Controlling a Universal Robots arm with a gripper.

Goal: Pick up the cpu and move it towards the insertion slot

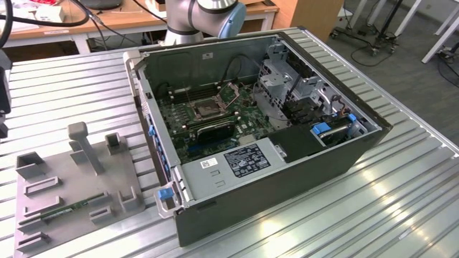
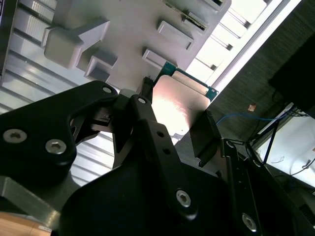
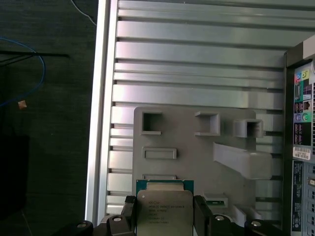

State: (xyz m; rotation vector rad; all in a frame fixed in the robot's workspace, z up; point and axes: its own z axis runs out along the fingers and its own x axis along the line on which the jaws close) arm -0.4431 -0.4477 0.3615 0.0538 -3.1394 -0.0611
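Holding cpu [image 3: 165,210] in pincer [image 3: 166,216], exterior view, insertion slot [image 1: 206,109]

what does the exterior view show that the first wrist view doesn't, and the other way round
Exterior view: the inside of the open computer case, with the insertion slot on its board. First wrist view: the cpu clamped in the gripper. Both: the grey fixture plate, the ribbed metal table and the case's outside.
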